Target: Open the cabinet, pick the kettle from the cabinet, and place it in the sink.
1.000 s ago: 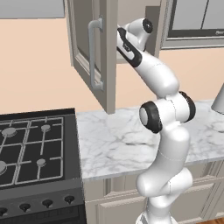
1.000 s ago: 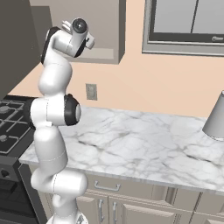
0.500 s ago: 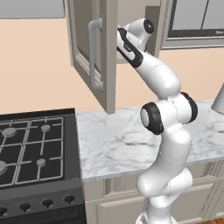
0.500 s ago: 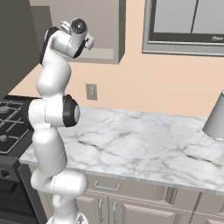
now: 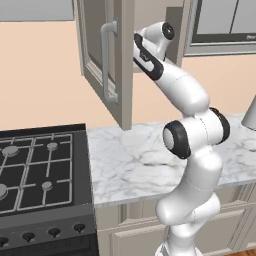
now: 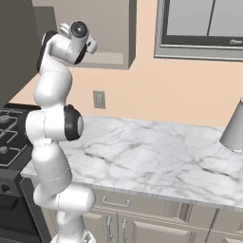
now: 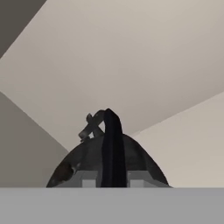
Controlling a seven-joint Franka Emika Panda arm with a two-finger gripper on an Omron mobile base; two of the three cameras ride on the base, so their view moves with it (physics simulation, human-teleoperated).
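The taupe cabinet (image 6: 102, 28) stands with its door (image 5: 95, 55) swung open, and the long bar handle (image 5: 106, 60) faces the left base camera. My arm reaches up into the opening behind that door. In the hand view the black kettle (image 7: 142, 166) sits very close on the cabinet shelf. Its arched handle (image 7: 113, 140) rises straight up between my fingers. My gripper (image 7: 113, 183) is closed on the handle, one fingertip (image 7: 89, 183) against each side of it. The sink is out of view.
A black gas stove (image 5: 35, 170) sits left of the marble counter (image 5: 135, 160). A grey cone-shaped object (image 6: 235, 128) stands at the counter's right end. A framed window is in the wall to the right, and a wall outlet (image 6: 98, 99) is below the open cabinet.
The hand has shifted only slightly at the cabinet opening. The door and the base have stayed put.
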